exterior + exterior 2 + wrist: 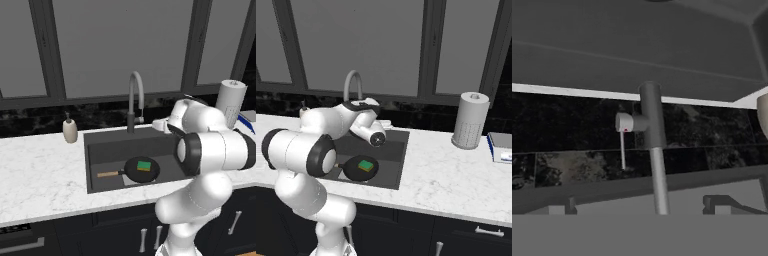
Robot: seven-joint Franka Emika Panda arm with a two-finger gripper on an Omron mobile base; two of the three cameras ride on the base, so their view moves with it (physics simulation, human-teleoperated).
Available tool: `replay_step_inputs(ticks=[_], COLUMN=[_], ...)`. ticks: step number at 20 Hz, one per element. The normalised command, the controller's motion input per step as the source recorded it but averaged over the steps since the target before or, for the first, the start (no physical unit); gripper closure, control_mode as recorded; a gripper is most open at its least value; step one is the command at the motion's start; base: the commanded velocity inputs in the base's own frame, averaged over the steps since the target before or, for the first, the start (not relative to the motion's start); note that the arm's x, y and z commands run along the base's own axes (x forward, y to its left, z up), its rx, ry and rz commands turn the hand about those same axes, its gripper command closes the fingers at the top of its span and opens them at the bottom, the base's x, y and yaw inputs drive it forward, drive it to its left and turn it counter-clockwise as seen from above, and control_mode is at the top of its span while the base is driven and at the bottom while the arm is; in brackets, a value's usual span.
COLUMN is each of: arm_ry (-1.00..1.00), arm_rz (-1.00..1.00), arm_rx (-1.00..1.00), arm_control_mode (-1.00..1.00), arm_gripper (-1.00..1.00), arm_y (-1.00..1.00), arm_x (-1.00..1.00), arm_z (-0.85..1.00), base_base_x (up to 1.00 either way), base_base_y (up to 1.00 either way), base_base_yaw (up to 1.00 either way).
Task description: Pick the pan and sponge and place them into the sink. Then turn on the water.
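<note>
The black pan (131, 173) (353, 173) lies in the dark grey sink (107, 150) (395, 150), its wooden handle pointing left. The green sponge (144, 165) (366, 164) rests inside the pan. My gripper (158, 125) (642, 206) hovers over the sink's back edge, just right of the grey gooseneck faucet (135, 95) (353, 82) (651, 115). In the hand view its fingertips (571, 205) stand wide apart, open and holding nothing, with the faucet's dark base and white side lever straight ahead. No water stream runs from the spout.
A beige soap dispenser (70, 130) stands on the marble counter left of the sink. A paper towel roll (231, 102) (470, 120) and a blue-and-white box (501, 147) sit to the right. Windows rise behind the black backsplash.
</note>
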Motion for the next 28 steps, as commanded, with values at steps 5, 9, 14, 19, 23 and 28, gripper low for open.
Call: replay_step_inputs(ticks=[5, 9, 14, 19, 23, 28], arm_ry=[-0.06, -0.16, -0.07, 0.0, 0.0, 0.0], arm_rz=[0.05, 0.05, 0.06, 0.04, 0.03, 0.0], arm_rx=[0.0, 0.0, 0.0, 0.0, 0.0, 0.0], arm_control_mode=[-1.0, -1.0, -1.0, -1.0, -1.0, -1.0], arm_gripper=[-1.0, -1.0, -1.0, -1.0, -1.0, -1.0], arm_y=[0.0, 0.0, 0.0, 0.02, 0.07, 0.12], arm_x=[0.31, 0.38, 0.42, 0.5, 0.43, 0.37], arm_z=[-0.34, -0.16, -0.13, -0.05, 0.0, 0.0], base_base_x=[0.0, 0.0, 0.0, 0.0, 0.0, 0.0], base_base_y=[0.0, 0.0, 0.0, 0.0, 0.0, 0.0], base_base_yaw=[0.0, 0.0, 0.0, 0.0, 0.0, 0.0])
